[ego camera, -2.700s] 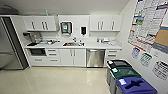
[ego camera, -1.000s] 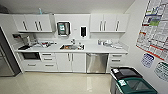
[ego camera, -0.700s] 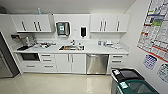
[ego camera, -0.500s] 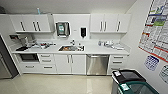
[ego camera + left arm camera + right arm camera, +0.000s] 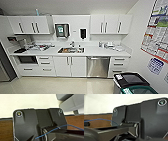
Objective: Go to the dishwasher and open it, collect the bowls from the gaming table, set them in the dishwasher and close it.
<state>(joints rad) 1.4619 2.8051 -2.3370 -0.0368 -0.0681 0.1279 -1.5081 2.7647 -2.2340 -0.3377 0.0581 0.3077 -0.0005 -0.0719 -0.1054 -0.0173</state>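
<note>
- Facing a white kitchenette wall, the head view takes in the dishwasher (image 5: 98, 66) under the counter (image 5: 100, 52), its steel door shut and its bar handle (image 5: 98, 58) running across the top edge.
- Neither gripper appears in the head view, so the dishwasher cannot be placed against either one; all that can be said is that it stands across a stretch of pale floor (image 5: 62, 86), right of the picture's middle.
- White double doors (image 5: 67, 66) sit just left of the dishwasher and a stack of drawers (image 5: 118, 66) just right of it.
- A sink (image 5: 71, 50) with a tap is set in the counter above those double doors; small clutter lies on the counter at both ends.
- A dark oven-like box (image 5: 27, 59) is built in low at the far left.
- Upper cabinets (image 5: 110, 23) hang above, with a towel dispenser (image 5: 61, 30) and a dark soap dispenser (image 5: 83, 33) on the wall between them.
- Posters (image 5: 157, 35) cover the right-hand wall, and bins (image 5: 130, 81) with dark and green lids stand near the lower right corner.
- In the left wrist view the robot's dark plate and a thin blue cable (image 5: 56, 130) lie before a pale wall and brown surface; how that gripper stands, or whether it holds anything, cannot be told.
- In the right wrist view the same kind of plate and blue cable (image 5: 100, 119) appear; that gripper's state cannot be told either.
</note>
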